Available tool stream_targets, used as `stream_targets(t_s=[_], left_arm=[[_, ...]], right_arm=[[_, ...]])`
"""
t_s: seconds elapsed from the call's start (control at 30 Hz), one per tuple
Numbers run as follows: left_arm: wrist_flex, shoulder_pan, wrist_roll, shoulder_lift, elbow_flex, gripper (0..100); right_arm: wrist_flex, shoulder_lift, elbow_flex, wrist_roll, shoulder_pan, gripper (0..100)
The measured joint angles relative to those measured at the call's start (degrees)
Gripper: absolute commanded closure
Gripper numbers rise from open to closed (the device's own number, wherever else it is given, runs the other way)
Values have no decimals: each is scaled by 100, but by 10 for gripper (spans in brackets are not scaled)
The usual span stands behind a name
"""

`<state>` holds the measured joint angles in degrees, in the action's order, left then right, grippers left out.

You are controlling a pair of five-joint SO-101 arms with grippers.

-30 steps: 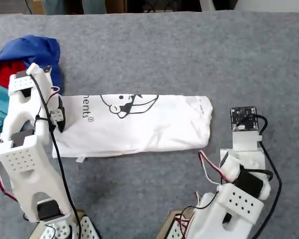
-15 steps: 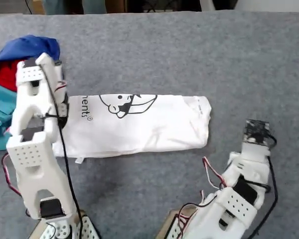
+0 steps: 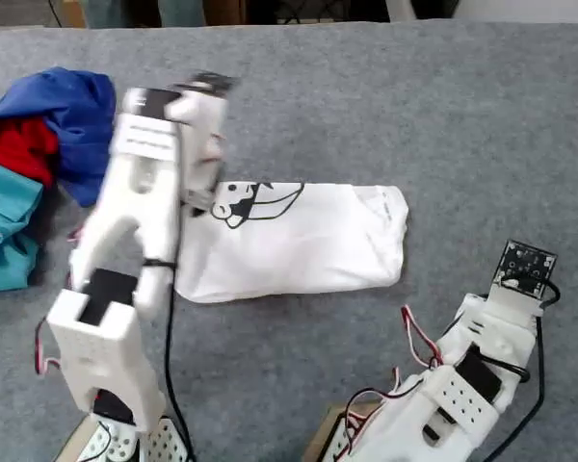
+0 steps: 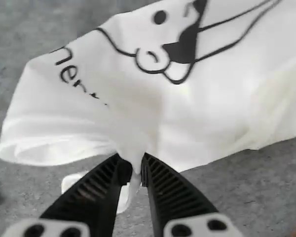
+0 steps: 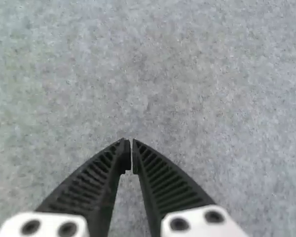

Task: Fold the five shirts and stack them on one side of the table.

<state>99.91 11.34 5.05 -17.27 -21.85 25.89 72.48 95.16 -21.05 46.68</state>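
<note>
A white shirt (image 3: 299, 241) with a black cartoon print lies folded into a long strip in the middle of the grey table. My left gripper (image 4: 132, 170) is shut on the white shirt (image 4: 187, 94), pinching its edge and holding that end lifted over the rest of the cloth. In the high view the left arm (image 3: 144, 212) stands above the shirt's left end. My right gripper (image 5: 129, 157) is shut on nothing, over bare grey felt, and the right arm (image 3: 491, 337) sits near the front right.
A heap of other shirts lies at the table's left edge: blue (image 3: 67, 111), red (image 3: 19, 144) and teal (image 3: 5, 226). Grey felt (image 3: 414, 106) stretches open at the back and right.
The left arm has swung right and lifted the shirt's left end, pulling it over the rest, so the strip looks shorter. The right arm has drawn back to the right, away from the shirt.
</note>
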Motion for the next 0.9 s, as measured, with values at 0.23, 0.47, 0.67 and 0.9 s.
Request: stream_targets(t_s=[0.23, 0.47, 0.67, 0.9], left_arm=[[-149, 1679, -615, 0, -308, 971], [-1143, 2743, -1275, 0, -554, 971], [-1811, 3182, -1697, -457, -730, 971], [-2066, 3279, -2145, -1415, -1468, 969]], right_arm=[[-9, 0, 0, 0, 0, 984], [-9, 0, 0, 9, 0, 984], [-9, 0, 0, 26, 0, 984], [-9, 0, 0, 26, 0, 984]])
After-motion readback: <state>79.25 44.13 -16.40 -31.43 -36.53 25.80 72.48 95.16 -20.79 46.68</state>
